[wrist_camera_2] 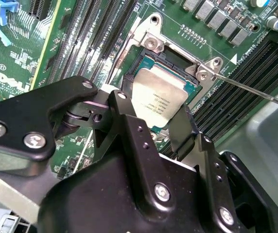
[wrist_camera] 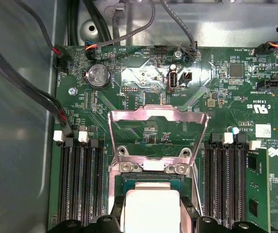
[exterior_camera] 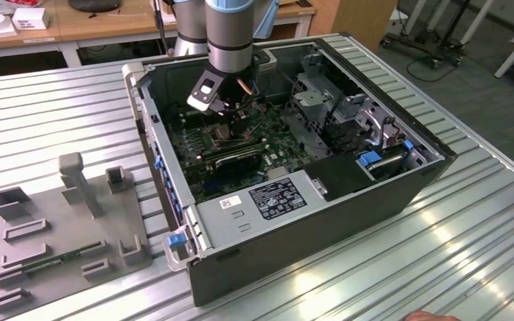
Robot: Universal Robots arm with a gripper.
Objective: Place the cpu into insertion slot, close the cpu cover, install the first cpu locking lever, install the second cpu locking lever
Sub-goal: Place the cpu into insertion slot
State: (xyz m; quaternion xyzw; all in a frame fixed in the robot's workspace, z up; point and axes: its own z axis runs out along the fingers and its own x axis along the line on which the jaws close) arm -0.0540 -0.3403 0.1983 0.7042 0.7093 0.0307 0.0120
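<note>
The cpu (wrist_camera_2: pixel 158 97) is a silvery square chip that sits between my gripper's (wrist_camera_2: pixel 151 114) black fingers (wrist_camera_2: pixel 124 109), which are closed against its two sides. It hangs low over the insertion slot (wrist_camera_2: pixel 174 57) in the green motherboard (exterior_camera: pixel 270 137), slightly askew. In the first wrist view the cpu (wrist_camera: pixel 151 201) lies just past the slot's hinge end, with the gripper (wrist_camera: pixel 152 218) around it. The cpu cover (wrist_camera: pixel 158 113) is swung open and folded back away from the slot. A thin metal locking lever (wrist_camera_2: pixel 255 90) sticks out free beside the slot.
The open computer case (exterior_camera: pixel 347 200) lies on a ribbed metal table, with the arm (exterior_camera: pixel 230 40) reaching down into it. Black memory slots (wrist_camera: pixel 80 184) flank the socket, and cables (wrist_camera: pixel 22 73) run along the case wall. A grey fixture plate (exterior_camera: pixel 61 227) sits at the exterior view's left. A hand (exterior_camera: pixel 427 315) shows at the bottom edge.
</note>
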